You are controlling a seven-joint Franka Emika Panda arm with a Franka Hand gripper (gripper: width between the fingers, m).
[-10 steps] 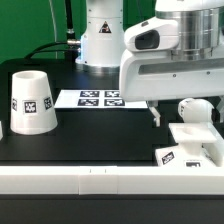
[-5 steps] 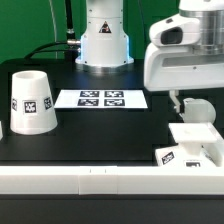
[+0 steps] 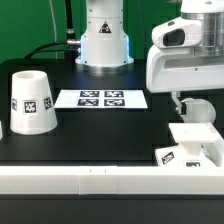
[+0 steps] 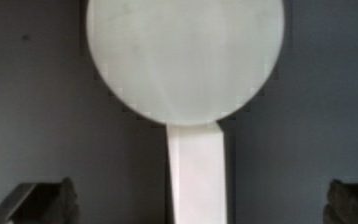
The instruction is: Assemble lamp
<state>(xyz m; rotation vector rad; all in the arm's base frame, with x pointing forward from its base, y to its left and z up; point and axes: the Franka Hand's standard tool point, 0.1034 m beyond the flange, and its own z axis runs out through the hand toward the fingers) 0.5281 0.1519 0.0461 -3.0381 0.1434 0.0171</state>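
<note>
Your wrist view is showing the gripper point(image 4: 194, 203) spread wide, gripping nothing, the bulb point(image 4: 185, 60) between its fingers; the exterior view is cropping the base point(image 3: 196, 142) and adding the shade point(image 3: 32, 100).

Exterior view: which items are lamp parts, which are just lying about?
Lamp parts: shade, bulb, base.
Not part of it: marker board, pedestal.
</note>
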